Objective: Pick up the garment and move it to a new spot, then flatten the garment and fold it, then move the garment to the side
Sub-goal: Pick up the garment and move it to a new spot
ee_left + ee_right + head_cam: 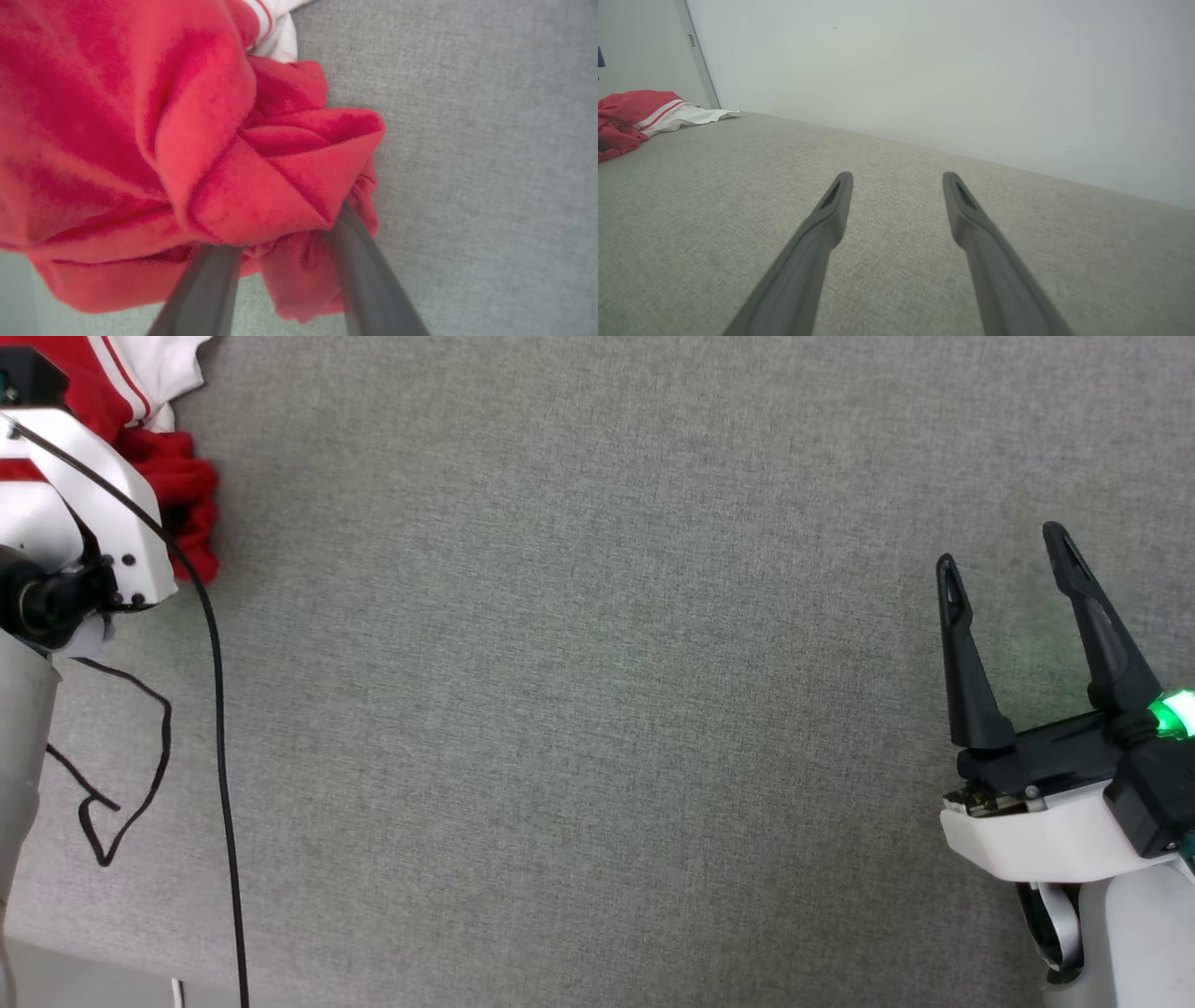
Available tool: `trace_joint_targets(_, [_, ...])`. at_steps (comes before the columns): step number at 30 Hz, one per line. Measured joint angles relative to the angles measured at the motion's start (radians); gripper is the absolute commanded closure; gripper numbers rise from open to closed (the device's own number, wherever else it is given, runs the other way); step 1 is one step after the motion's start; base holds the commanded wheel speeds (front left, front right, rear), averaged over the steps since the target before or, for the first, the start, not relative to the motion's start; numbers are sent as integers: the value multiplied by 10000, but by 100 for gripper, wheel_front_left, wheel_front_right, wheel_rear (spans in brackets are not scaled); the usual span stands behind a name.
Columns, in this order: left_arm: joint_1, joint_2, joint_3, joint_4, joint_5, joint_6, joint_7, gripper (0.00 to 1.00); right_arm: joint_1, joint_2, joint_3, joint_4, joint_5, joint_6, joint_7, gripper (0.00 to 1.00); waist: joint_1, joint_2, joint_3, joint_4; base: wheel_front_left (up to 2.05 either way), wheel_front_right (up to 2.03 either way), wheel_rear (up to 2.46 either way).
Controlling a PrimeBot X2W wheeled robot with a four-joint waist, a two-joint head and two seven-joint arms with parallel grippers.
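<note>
Garment (177, 495) sits bunched at the far left edge of the grey fabric-covered worktop (597, 709), seen from the head camera as a red heap. A white sleeve with red stripe trim (159, 373) shows above the heap. No print visible from any angle.

Left arm: white wrist housing (93, 495) lies over the near side of the heap. A black cable (217, 709) runs down from it across the worktop. A thinner black cord (140, 775) loops loosely beside the cable.

Left end effector (287, 242), wrist camera: both dark fingers (215, 280) run up into the crumpled red cloth (187, 140). Their tips are buried under a thick fold, and a lobe of cloth hangs between them. The fingers stand some way apart. Cannot tell whether they are pinching the cloth or only pushed into it. The picture is soft and close.

Right end effector (1004, 551) is at the lower right, well apart from the garment. Its jaws are spread wide with nothing between them, and it hangs over bare worktop. A green light (1172, 714) glows at its base.

Right wrist camera: the same spread fingers (897, 179) above grey cloth surface. The garment (626, 116) is small at the far left, red with the white sleeve trailing right. A pale wall (924, 70) stands behind.
</note>
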Motion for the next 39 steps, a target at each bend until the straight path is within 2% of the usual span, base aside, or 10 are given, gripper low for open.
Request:
trace_joint_targets(12, [-523,970,-1856,-1622,151,-4,-2366,100,122,217,59,347,339,0,0,0,1,-1,-1304,163,0,0,0])
trace_joint_targets(19, [-1054,997,-2857,-2694,263,-4,-3085,100,352,324,-104,489,510,0,0,0,0,0,-2065,-29,0,0,0])
trace_joint_targets(28, [-1664,426,-4017,-4184,589,-4,-3620,100,474,374,-360,539,1024,0,0,0,0,0,-2658,-958,0,0,0])
trace_joint_targets(34, [-1873,-284,-4859,-4999,675,-6,-3799,100,542,374,-671,548,1331,0,0,0,0,0,-2935,-1770,0,0,0])
trace_joint_targets(39, [-2087,-1108,-5593,-5400,738,-4,-4063,100,594,378,-1020,502,1448,0,0,0,0,0,-3056,-2447,0,0,0])
